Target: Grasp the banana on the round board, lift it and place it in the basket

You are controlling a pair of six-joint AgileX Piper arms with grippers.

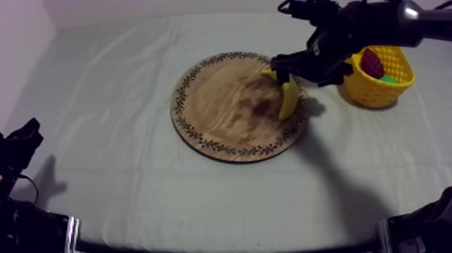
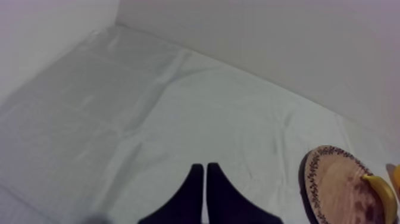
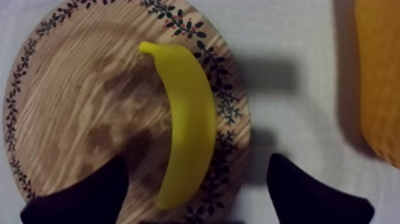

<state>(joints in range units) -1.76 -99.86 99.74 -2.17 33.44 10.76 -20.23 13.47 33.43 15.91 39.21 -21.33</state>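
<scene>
Banana (image 1: pixel 288 99): on the round wooden board (image 1: pixel 222 111) at its 3 o'clock rim in the top view. It curves along the patterned edge with its stem end toward 12 o'clock.
Right gripper (image 1: pixel 285 73): hangs directly above the banana's 12 o'clock end, its arm coming in from between 2 and 3 o'clock.
Right fingers: spread wide, clasping nothing. In the right wrist view the gripper (image 3: pixel 197 159) straddles the banana (image 3: pixel 187 131). One finger (image 3: pixel 83 196) is over the wood (image 3: pixel 71 107) and the other is over the cloth just outside the rim, with a gap on each side of the fruit.
Yellow basket (image 1: pixel 368 91): on the cloth at 2 o'clock from the board, just beside it and apart from the banana. It holds a small red fruit (image 1: pixel 371 62) and something green that I cannot identify.
Left gripper (image 2: pixel 205 196): fingers pressed together as a narrow wedge, holding nothing. It sits over bare cloth (image 2: pixel 149 119) at 8 o'clock of the table, well apart from the board (image 2: pixel 336 182).
</scene>
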